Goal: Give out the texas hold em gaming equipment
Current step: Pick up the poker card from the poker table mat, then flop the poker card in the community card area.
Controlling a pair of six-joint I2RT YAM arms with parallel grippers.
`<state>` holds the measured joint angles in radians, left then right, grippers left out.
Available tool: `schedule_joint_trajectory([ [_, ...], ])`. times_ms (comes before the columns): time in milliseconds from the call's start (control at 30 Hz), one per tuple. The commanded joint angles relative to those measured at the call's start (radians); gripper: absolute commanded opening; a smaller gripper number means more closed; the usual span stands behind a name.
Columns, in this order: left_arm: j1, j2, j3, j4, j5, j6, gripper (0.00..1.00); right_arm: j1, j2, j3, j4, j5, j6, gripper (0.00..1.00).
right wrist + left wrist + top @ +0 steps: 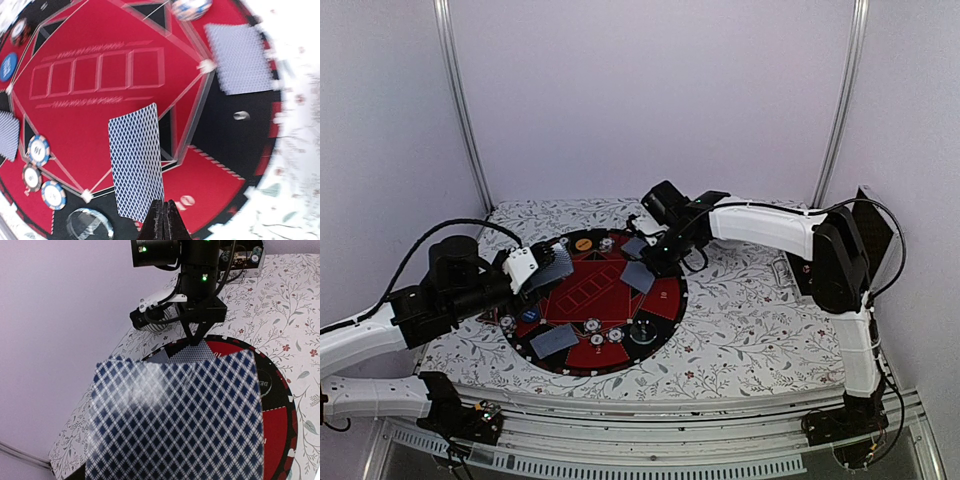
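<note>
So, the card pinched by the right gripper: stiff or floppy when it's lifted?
Likely light and a bit springy: the card looks thin and flat. The right gripper holds only one short edge, so it may droop or pivot. Its smooth back could slip from that narrow pinch.

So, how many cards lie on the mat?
2: far-edge card, near-left card. The deck in the left end effector may hide more.
</note>
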<state>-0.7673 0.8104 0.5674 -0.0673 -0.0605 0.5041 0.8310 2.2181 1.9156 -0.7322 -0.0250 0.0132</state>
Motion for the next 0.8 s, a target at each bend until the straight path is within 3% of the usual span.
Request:
schedule_joint_trajectory([
  [0,0.003,-0.011,0.019,0.017,0.005,0.002,0.53,-0.002,-0.055,-0.02,0.021,0.317,0.027,0.02],
  [133,0.002,-0.01,0.019,0.017,0.002,0.003,0.53,0.003,-0.066,-0.015,0.026,0.596,0.002,0.02],
  [400,0.004,-0.013,0.019,0.017,-0.009,0.005,0.53,0.089,0.018,-0.036,0.148,0.887,-0.188,0.02],
  [767,0.004,-0.02,0.015,0.018,-0.014,0.008,0.53,0.29,0.209,0.031,0.158,0.774,-0.251,0.02],
])
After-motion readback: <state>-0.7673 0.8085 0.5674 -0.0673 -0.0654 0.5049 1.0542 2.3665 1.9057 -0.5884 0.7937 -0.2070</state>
